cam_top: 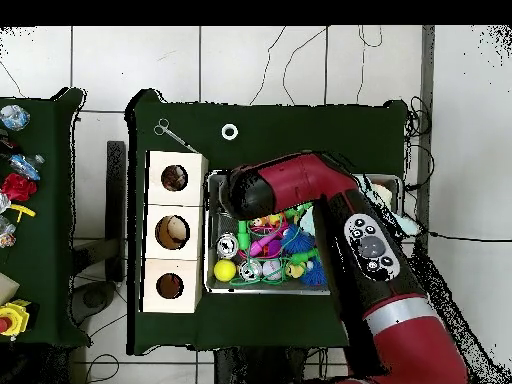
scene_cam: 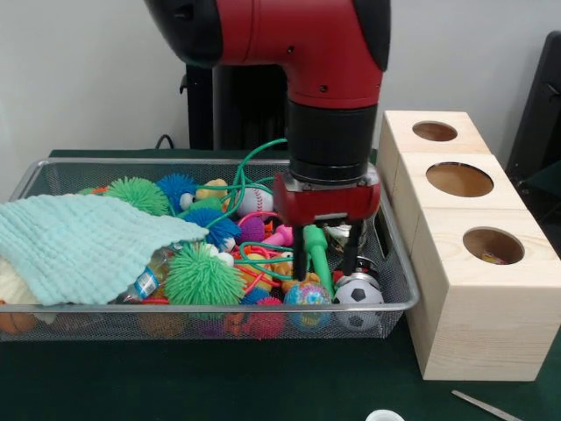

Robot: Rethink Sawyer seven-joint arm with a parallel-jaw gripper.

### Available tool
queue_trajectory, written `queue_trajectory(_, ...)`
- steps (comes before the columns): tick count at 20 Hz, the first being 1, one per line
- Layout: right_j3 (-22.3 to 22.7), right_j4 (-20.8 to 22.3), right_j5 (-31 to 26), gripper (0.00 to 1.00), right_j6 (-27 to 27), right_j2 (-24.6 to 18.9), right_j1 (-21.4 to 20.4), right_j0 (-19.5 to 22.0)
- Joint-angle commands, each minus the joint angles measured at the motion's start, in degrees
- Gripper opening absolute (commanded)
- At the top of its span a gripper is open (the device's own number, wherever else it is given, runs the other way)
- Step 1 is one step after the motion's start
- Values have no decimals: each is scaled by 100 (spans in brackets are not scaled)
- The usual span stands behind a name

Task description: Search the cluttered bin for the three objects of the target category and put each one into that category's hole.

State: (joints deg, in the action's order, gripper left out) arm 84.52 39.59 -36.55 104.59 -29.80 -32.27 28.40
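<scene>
Two balls, soccer ball (scene_cam: 358, 292) included, lie just below the open, empty claw (scene_cam: 326, 260).

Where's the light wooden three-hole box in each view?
Front view: the light wooden three-hole box stands at the right, beside the wire mesh bin.
Overhead view: the box lies left of centre, holes stacked vertically.
Shared landmark: the bin, alongside the box in both.

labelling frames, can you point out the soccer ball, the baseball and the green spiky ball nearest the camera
soccer ball (scene_cam: 358, 292), front view, on its white and black face by the bin's front right corner
baseball (scene_cam: 256, 202), front view, on its white stitched side
green spiky ball (scene_cam: 202, 276), front view, on the middle of its spikes
</scene>
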Motion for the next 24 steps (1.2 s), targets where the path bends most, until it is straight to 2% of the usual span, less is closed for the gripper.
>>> queue_trajectory(1,755,17,181,100,-4,343,-87,410)
queue_trajectory(4,750,131,223,100,55,398,-2,361)
queue_trajectory(6,642,244,305,100,383,596,122,151)
queue_trajectory(10,547,233,408,100,598,781,333,-114)
queue_trajectory(13,682,162,248,100,95,646,375,-66)
queue_trajectory(16,903,56,285,100,-363,353,404,165)
queue_trajectory(24,1299,-340,40,100,-306,195,358,386)
